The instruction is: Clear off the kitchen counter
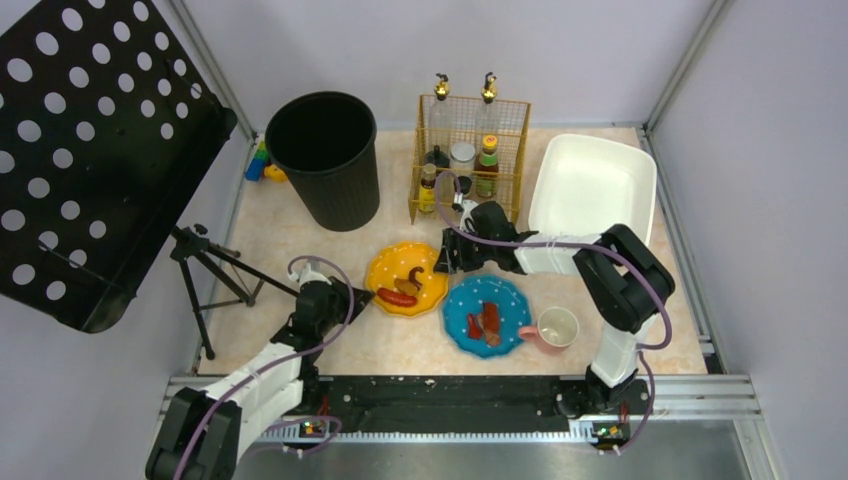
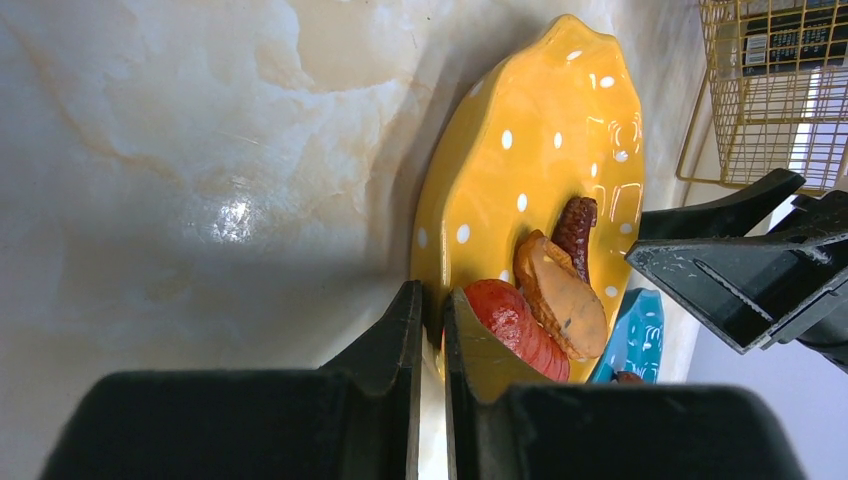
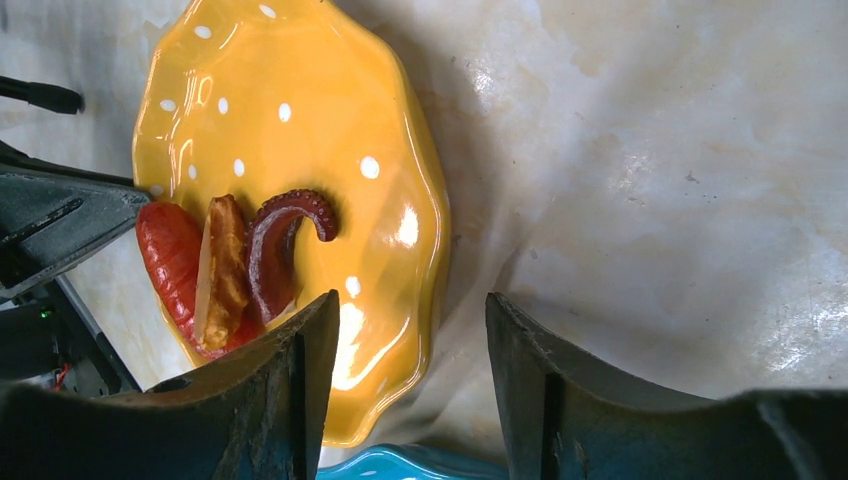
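Left hand (image 2: 428, 296) clenched on the left rim of the scalloped yellow white-dotted plate (image 2: 540, 130); right hand (image 3: 410, 310) spread wide above its far-right edge.
Wrist views resolve its three pieces: red sausage (image 3: 165, 250), orange slice (image 3: 225, 260), dark curled tentacle (image 3: 285, 225). One scalloped blue plate (image 1: 505, 295) lies just beside it on the pale beige marbled table (image 1: 280, 220), then one pink mug (image 1: 555, 328); farther back stand one black ribbed bin (image 1: 325, 160), one gold wire rack (image 1: 470, 120) of bottles (image 1: 487, 165), one white rectangular tub (image 1: 590, 190).
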Tool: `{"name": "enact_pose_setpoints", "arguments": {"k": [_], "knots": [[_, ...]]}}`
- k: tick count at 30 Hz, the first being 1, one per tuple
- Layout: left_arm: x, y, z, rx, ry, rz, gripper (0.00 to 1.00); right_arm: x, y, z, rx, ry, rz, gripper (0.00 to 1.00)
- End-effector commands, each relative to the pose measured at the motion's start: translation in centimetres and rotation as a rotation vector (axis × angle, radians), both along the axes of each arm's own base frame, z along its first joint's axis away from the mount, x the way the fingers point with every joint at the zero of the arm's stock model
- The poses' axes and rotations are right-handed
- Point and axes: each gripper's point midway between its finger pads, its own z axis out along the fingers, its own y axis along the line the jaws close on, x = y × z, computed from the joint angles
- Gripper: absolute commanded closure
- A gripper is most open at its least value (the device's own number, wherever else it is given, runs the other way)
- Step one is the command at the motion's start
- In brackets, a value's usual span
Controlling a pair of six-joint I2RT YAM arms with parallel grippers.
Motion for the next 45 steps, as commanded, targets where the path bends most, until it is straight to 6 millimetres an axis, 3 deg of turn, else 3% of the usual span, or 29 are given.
{"name": "enact_pose_setpoints", "arguments": {"k": [1,21,30,45], "knots": [[-4.5,1.0,-5.3,0.02,0.174,-0.003,1.0,-0.9,-2.1,-2.4,-0.067,0.073,-0.035,0.44],[-4.5,0.9,-5.3,0.021,0.166,-0.019,1.0,-2.0,1.2,-3.7,0.043,0.155,0.035,0.48],[-4.7,0.7,-5.5,0.017,0.18,-0.031,1.0,-3.5,2.9,-2.2,0.132,0.157,0.123,0.58],[-5.0,0.3,-5.9,-0.001,0.184,-0.044,1.0,-5.6,5.0,0.1,0.276,0.18,0.233,0.64]]}}
